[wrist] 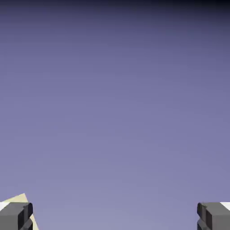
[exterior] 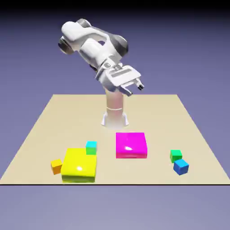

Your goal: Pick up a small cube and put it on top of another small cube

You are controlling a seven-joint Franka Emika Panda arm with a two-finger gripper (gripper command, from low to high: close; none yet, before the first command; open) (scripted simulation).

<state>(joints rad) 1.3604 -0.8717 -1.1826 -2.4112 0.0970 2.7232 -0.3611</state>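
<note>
The small blue cube [exterior: 181, 166] sits on the table near the front, at the exterior view's right. The small emerald-green cube [exterior: 175, 155] stands just behind it, close beside it. My gripper [exterior: 135, 87] hangs high above the table's far half, tilted, open, with nothing between its fingers. It is well above and away from both cubes. In the hand view the two grey fingertips [wrist: 17, 215] stand wide apart at the bottom corners, and neither cube shows there.
A flat magenta block [exterior: 130, 144] lies mid-table. A flat yellow block [exterior: 79, 165] lies front left, with a cyan-topped cube [exterior: 91, 147] at its back corner and a small orange cube [exterior: 56, 166] at its left. The hand view shows backdrop and a sliver of table [wrist: 20, 199].
</note>
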